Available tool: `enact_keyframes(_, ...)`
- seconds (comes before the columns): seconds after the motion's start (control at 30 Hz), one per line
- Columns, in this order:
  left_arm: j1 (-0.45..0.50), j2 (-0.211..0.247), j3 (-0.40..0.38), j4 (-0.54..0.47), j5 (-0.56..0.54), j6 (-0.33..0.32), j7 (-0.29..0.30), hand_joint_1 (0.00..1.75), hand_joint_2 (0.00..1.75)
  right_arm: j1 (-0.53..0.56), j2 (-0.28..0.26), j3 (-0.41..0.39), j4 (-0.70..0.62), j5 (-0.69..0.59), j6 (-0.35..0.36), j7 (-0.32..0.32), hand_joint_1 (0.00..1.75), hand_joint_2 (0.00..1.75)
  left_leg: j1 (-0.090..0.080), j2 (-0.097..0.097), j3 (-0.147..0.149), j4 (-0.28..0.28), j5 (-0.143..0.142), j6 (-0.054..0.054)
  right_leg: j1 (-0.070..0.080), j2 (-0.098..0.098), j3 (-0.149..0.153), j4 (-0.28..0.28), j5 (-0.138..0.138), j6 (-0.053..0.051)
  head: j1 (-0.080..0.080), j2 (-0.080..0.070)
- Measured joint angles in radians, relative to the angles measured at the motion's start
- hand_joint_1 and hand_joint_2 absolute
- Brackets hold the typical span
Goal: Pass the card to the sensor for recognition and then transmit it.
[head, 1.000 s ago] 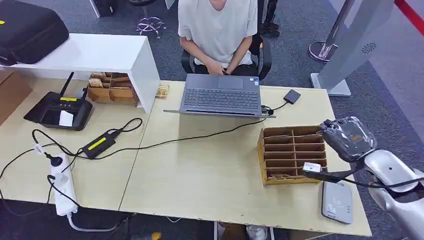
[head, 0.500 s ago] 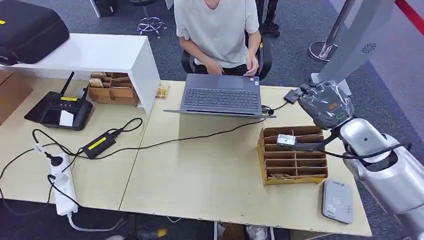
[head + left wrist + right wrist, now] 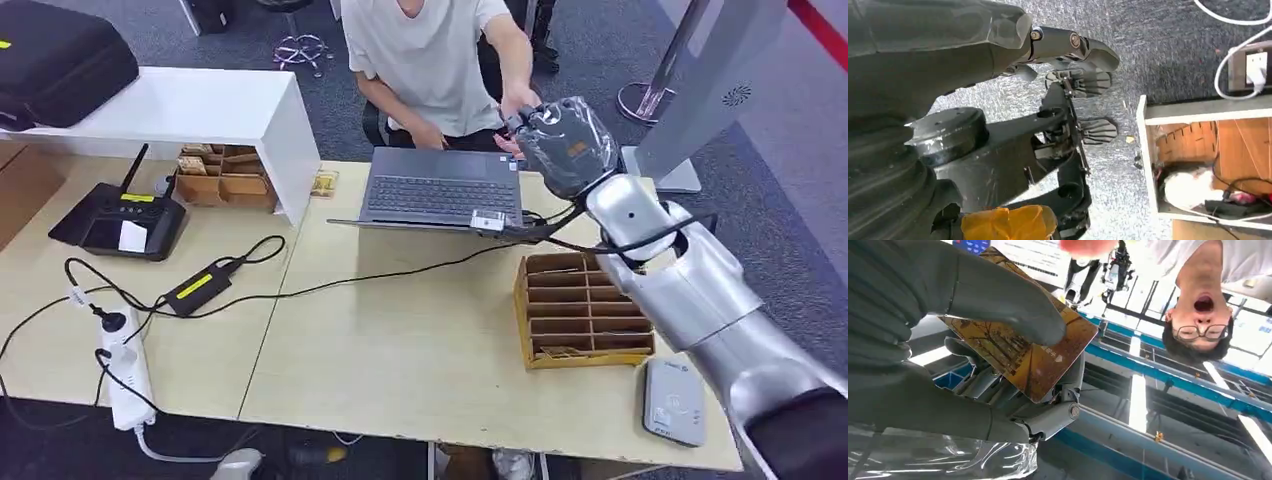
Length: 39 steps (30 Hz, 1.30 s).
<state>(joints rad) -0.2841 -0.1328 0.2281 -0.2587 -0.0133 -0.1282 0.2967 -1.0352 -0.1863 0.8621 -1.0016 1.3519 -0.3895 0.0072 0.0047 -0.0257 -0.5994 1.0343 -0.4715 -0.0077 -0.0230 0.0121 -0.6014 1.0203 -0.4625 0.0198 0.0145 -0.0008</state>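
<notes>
My right hand [image 3: 562, 145] is raised above the far edge of the desk, beside the laptop [image 3: 440, 190], and reaches toward the seated person [image 3: 435, 60]. It pinches a brown-and-gold card [image 3: 1033, 360] between the thumb [image 3: 998, 295] and the darker fingers. The person's hand [image 3: 520, 100] is stretched out to my hand and is close to or touching it; in the right wrist view that hand [image 3: 1088, 245] is a blur just beyond the card's edge. The grey card reader [image 3: 675, 400] lies on the desk's near right corner. My left hand [image 3: 998, 35] hangs over the floor and holds nothing.
A cardboard divider box [image 3: 585, 305] stands between the reader and the laptop, under my right forearm. Cables cross the desk [image 3: 400, 340] to a power brick [image 3: 195, 288] and a white power strip [image 3: 125, 375]. A black router [image 3: 120, 215] and a white shelf [image 3: 200, 105] stand far left.
My right arm has swung up from beside the card reader, over the divider box, to the person behind the laptop. The person has raised an arm to meet my hand.
</notes>
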Motion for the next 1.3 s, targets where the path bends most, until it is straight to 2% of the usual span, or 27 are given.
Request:
enact_keyframes(0.13,-0.015,-0.014,-0.003,0.006,-0.016,0.006,0.018,0.0,1.75,-0.056,0.102,0.014,0.147,0.02,-0.021,0.017,1.75,1.75,0.001,0.001,0.0,0.0,0.0,0.0,0.0,0.001,-0.001,0.0,0.0,-0.001,0.0,0.0)
enact_keyframes(0.27,-0.02,-0.023,-0.01,0.01,-0.028,0.006,0.028,0.0,1.75,-0.073,0.166,0.027,0.252,0.032,-0.049,0.034,1.75,1.75,0.001,0.0,0.0,0.0,0.0,-0.001,0.001,0.0,-0.001,0.0,0.0,-0.001,0.0,0.0)
enact_keyframes(0.67,-0.023,-0.035,-0.016,0.014,-0.029,0.009,0.027,0.0,1.75,-0.082,0.225,0.04,0.394,0.029,-0.076,0.048,1.75,1.75,0.0,-0.001,-0.001,0.0,0.0,-0.001,0.0,0.0,-0.001,-0.001,0.0,0.0,0.0,0.0)
enact_keyframes(0.7,-0.022,-0.037,-0.016,0.014,-0.029,0.009,0.024,0.0,1.75,-0.082,0.227,0.04,0.402,0.029,-0.081,0.047,0.0,1.75,0.0,-0.001,-0.002,0.001,0.0,-0.001,0.0,0.0,-0.002,-0.001,0.0,0.0,0.0,0.0)
enact_keyframes(1.3,-0.023,-0.05,-0.017,0.016,-0.029,0.03,0.026,0.0,1.75,-0.081,0.237,0.029,0.437,0.023,-0.109,0.01,0.0,1.75,0.001,0.0,-0.002,0.001,0.0,-0.001,0.0,0.0,-0.003,-0.001,0.0,0.0,0.0,0.0)
